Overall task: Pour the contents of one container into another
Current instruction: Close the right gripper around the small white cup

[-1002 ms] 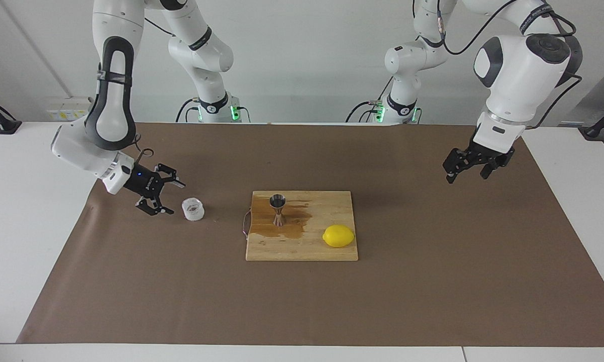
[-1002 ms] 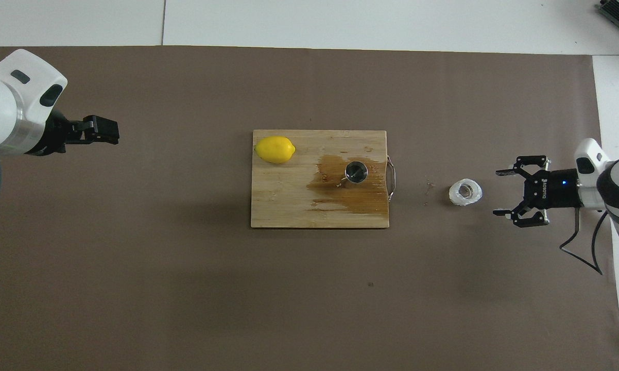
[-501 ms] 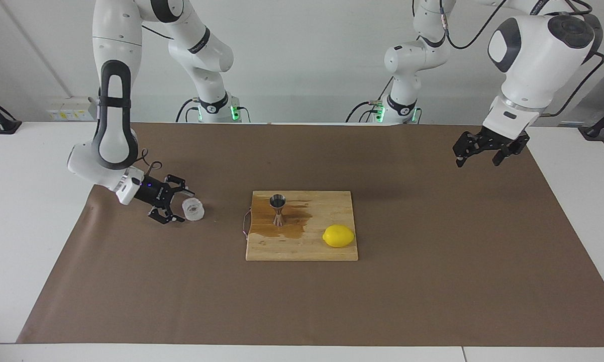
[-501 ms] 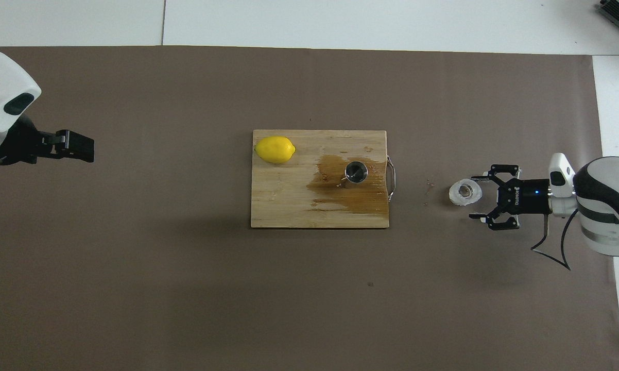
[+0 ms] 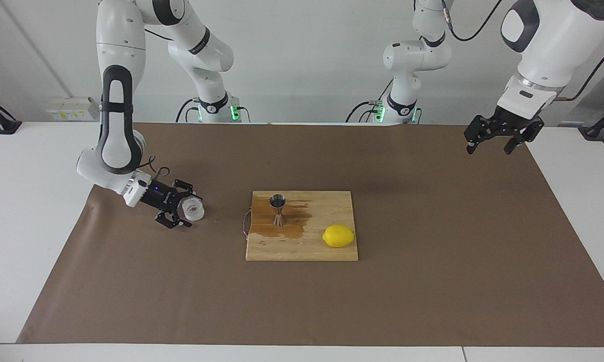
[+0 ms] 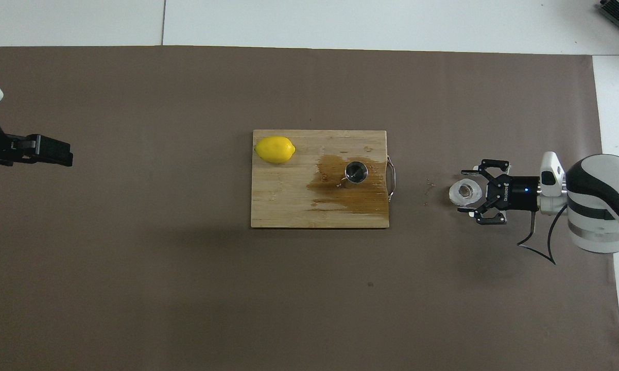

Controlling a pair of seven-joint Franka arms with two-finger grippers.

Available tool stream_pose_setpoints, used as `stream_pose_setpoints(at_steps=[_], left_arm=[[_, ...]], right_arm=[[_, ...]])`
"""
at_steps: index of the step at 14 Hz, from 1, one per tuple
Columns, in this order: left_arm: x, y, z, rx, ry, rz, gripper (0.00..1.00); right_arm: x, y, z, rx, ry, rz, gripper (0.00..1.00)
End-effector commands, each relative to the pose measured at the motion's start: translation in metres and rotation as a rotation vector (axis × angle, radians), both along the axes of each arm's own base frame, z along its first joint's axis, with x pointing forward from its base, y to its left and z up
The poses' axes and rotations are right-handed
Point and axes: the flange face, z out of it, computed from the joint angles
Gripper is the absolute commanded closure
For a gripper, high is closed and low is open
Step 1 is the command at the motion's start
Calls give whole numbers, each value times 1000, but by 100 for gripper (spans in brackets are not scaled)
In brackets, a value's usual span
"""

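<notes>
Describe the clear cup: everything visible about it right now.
The clear cup is small and squat, with textured see-through walls, probably plastic or glass. It stands upright on the brown mat, beside the board toward the right arm's end of the table. Something dark shows inside at the bottom. The right gripper is low at the cup, a finger on either side, open; whether they touch it cannot be told.

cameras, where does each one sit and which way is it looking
Facing view: high across the table, looking at the robots; both arms show, cut off by the top edge, right gripper open around the clear cup, left gripper raised.
Overhead view: above the robots' end, looking steeply down; only forearms and grippers show.
Shared: cutting board, jigger, lemon, cup, half a turn apart.
</notes>
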Motion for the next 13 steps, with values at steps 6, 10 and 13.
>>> stream_pose_setpoints(at_steps=[6,10,13], left_arm=[[-28,-10,20,-5,35,-33,0],[-32,-10,18,-4,37,-25,0],[-32,-10,18,-5,35,-22,0]], right_arm=[[-5,2,-10,-6,-14,-13,49],[-2,2,-6,-2,-19,-13,73],[8,11,9,10,4,-32,73]])
